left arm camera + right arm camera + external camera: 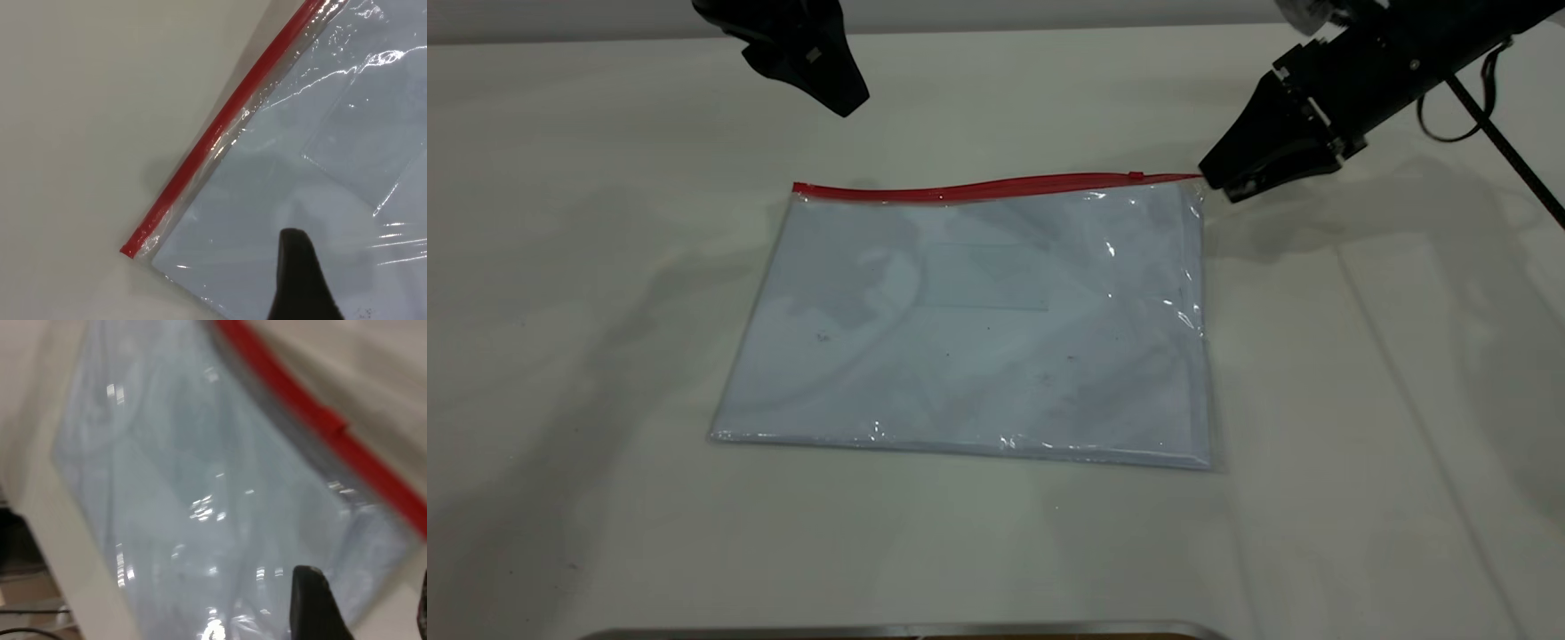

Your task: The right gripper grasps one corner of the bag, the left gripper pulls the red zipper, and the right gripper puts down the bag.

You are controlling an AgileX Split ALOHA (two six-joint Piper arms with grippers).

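The bag (978,324) lies flat at the centre of the surface (1360,400), with the red zipper (996,187) along its far edge. The right tool (1218,182) sits at the far right corner, fingers apart; no grasp is confirmed. The left tool (845,98) hovers beyond the far left corner, state not determinable. All 3 steps appear outstanding. Only the right wrist view shows the slider tab (331,422) enlarged; the left wrist view shows the zipper's closed end.

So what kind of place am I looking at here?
Probably a robotics lab test bench: a plain white table, two black robot arms ending in the left gripper and right gripper, and one clear bag with a red zipper laid out as a practice prop.
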